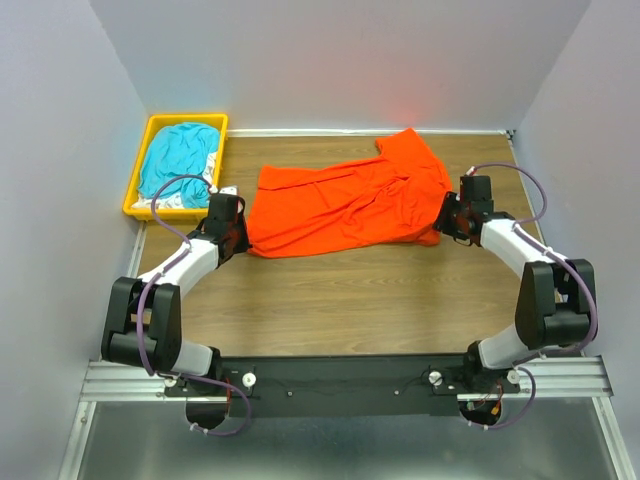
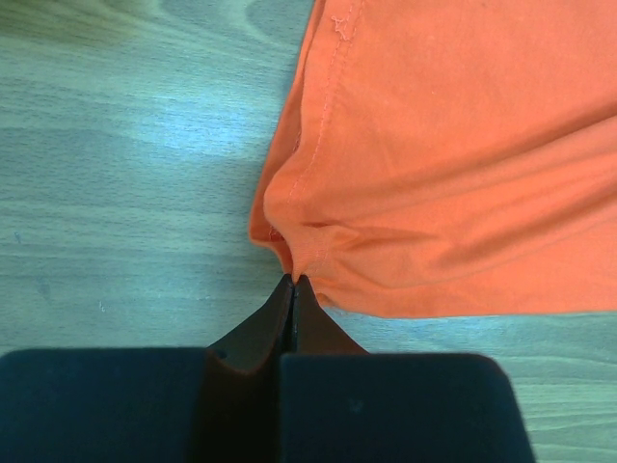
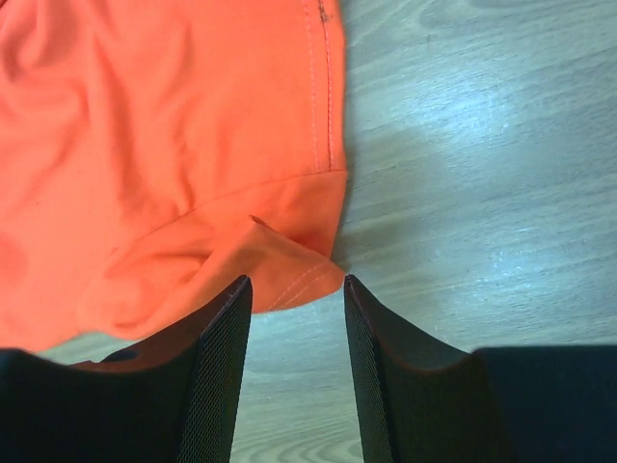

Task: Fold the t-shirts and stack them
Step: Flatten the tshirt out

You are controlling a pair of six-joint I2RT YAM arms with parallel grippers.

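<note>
The left gripper [image 2: 294, 282] is fully closed. Its two tips meet on a small pinch of the hem corner of the orange t-shirt [image 2: 453, 164], and the cloth makes little folds just at that place. The right gripper [image 3: 297, 282] stands about half open. A corner of the same shirt lies between its two fingers [image 3: 217, 357], touching the table [image 3: 482, 174], and the jaws do not press on it.

The wrist views show these details of the grip. From the top view they cannot be seen, because there each gripper is only a dark shape at one end of the cloth. The top view shows the whole layout. The orange t-shirt is spread across the far half of the wooden table, wrinkled, with one part reaching toward the back wall, and it lies between the two grippers. At the far left corner stands a yellow bin [image 1: 137, 192]. Inside it lies a teal t-shirt [image 1: 180, 160], with some white fabric [image 1: 216, 190] at its near side.

I count two arms, two grippers, one orange shirt, one teal shirt and one bin.
</note>
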